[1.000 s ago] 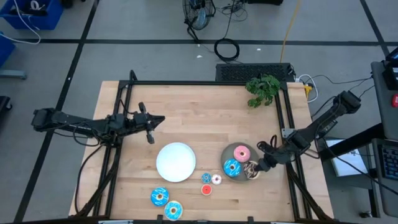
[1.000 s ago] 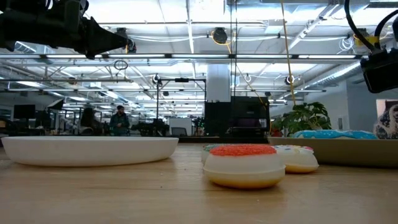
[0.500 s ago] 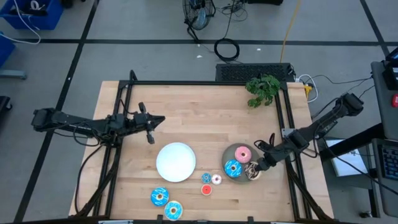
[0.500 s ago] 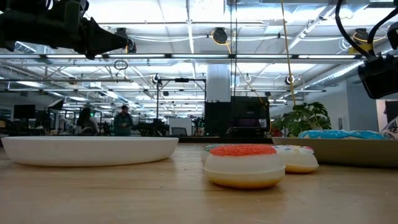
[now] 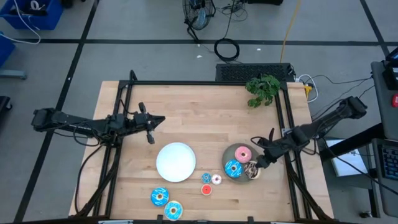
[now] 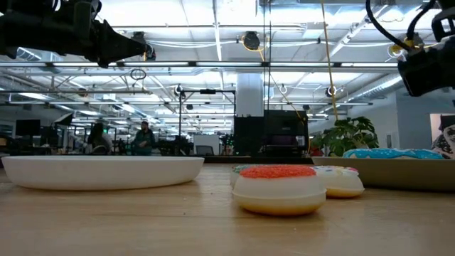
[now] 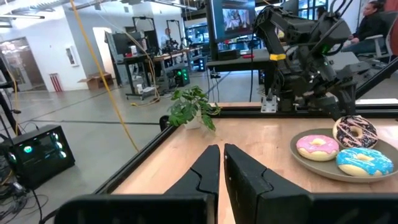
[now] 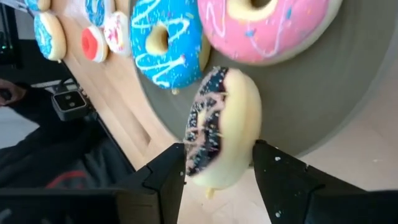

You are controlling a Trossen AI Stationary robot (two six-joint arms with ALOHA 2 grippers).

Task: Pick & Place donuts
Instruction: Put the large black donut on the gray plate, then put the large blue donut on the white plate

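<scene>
The brown sprinkled donut point(image 8: 221, 118) stands on edge between my right gripper's point(image 8: 219, 148) fingers, over the right rim of the grey plate point(image 5: 231, 152). A pink donut point(image 5: 242, 154) and a blue-iced donut point(image 5: 232, 168) lie flat on that plate. Two more blue-iced donuts point(image 5: 160, 196) point(image 5: 173, 210) lie near the table's near edge. The tiny red donut point(image 5: 206, 190) and the pale pink one point(image 5: 216, 179) sit between the plates. My left gripper point(image 5: 151, 127) hovers shut above the table's left half, well away from them. My right gripper has the brown sprinkled donut between its two fingers point(image 8: 163, 180), one on the iced face and one on the pale underside point(image 8: 244, 155). It comes slanting down from the table's right. The donut is tilted on edge above the plate's rim; whether it rests there I cannot tell.
A larger white plate point(image 5: 176, 162) sits mid-table, left of the grey one. A small potted plant point(image 5: 262, 89) stands at the far right corner. Black frame rails point(image 5: 283, 118) run along the table's sides. Bare wood lies across the far half.
My right arm has raised its wrist and drawn slightly toward the far edge and the left, opening slightly wider around the brown donut, which has stayed at the grey plate's right rim.
</scene>
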